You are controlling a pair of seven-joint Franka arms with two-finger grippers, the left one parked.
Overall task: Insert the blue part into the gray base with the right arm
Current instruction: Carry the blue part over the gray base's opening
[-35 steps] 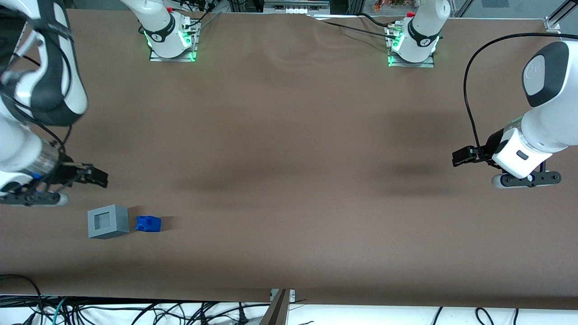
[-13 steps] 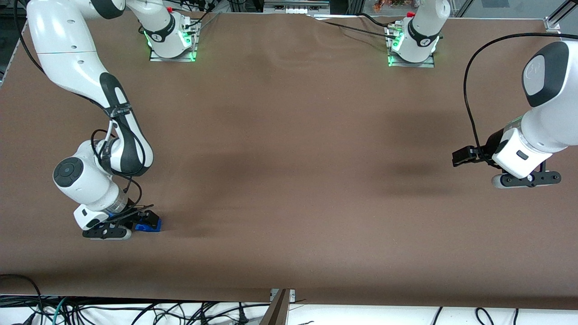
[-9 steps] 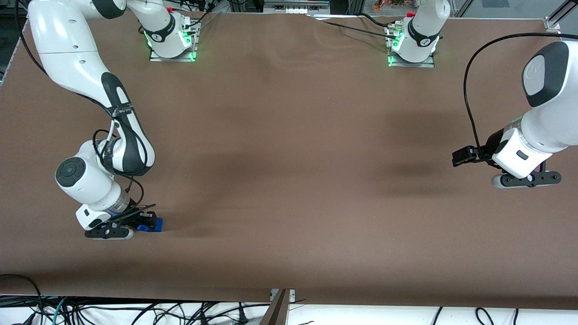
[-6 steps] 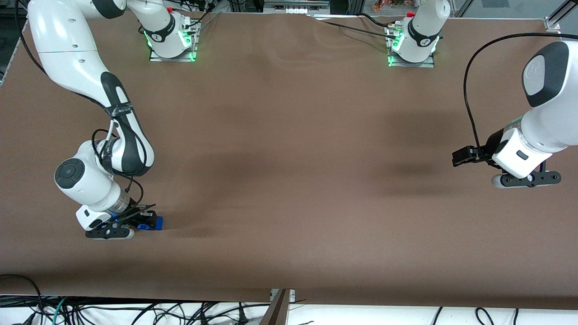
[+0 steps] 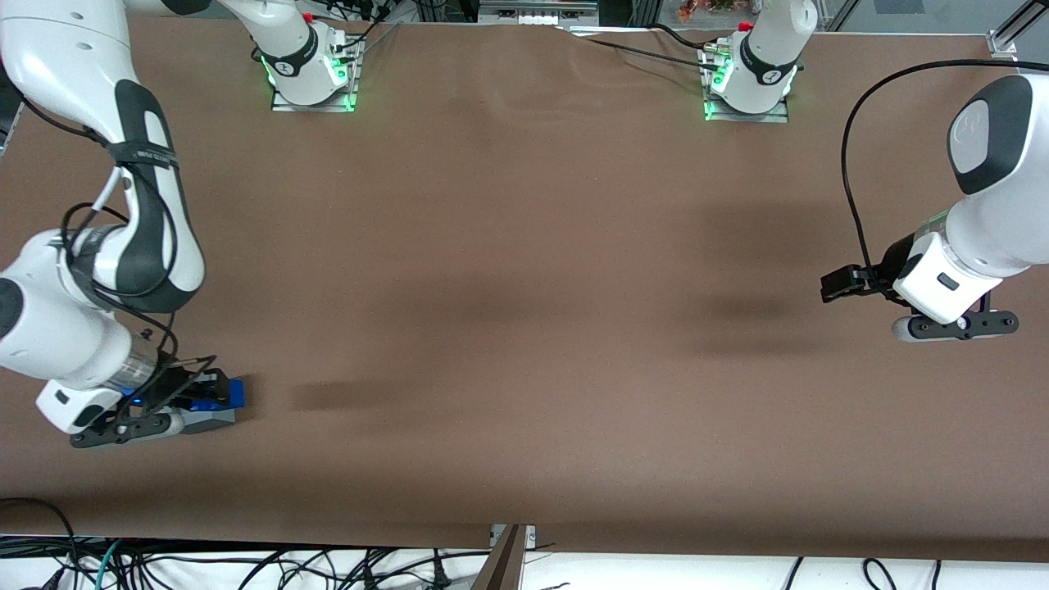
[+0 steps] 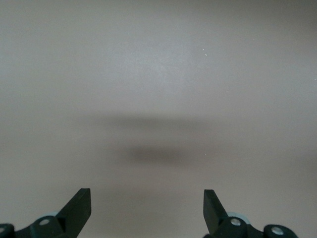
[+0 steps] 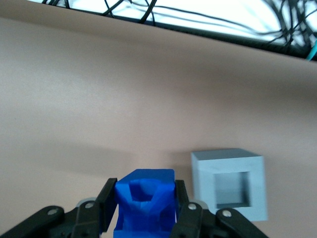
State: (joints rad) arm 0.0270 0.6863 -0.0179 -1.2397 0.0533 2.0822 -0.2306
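We find the right arm (image 5: 98, 270) low at the working arm's end of the desk (image 5: 524, 287), with its gripper (image 7: 145, 208) closed on the blue part (image 7: 145, 206). The wrist view shows the jaws pressed against two opposite sides of the part, one on each flank, with no visible gap. The part appears clear of the desk surface, its notched top facing the camera.

The gray base (image 7: 230, 182) stands on the desk just beside the held part, apart from it, its square recess open to the wrist camera. In the front view the blue part (image 5: 220, 395) shows above the one visible corner of the gray base (image 5: 209, 419); the rest of the base is hidden by the gripper (image 5: 192, 397).

We judge the grasp and lift complete and the carry to the base in hand; insertion is not yet done.

In our judgement, the next move calls for a short sideways shift to bring the part squarely over the recess, a check that its sides run parallel with the recess walls, then a straight descent. The fit looks close, so any offset or twist could catch the part on the rim or push the unsecured base along the desk.
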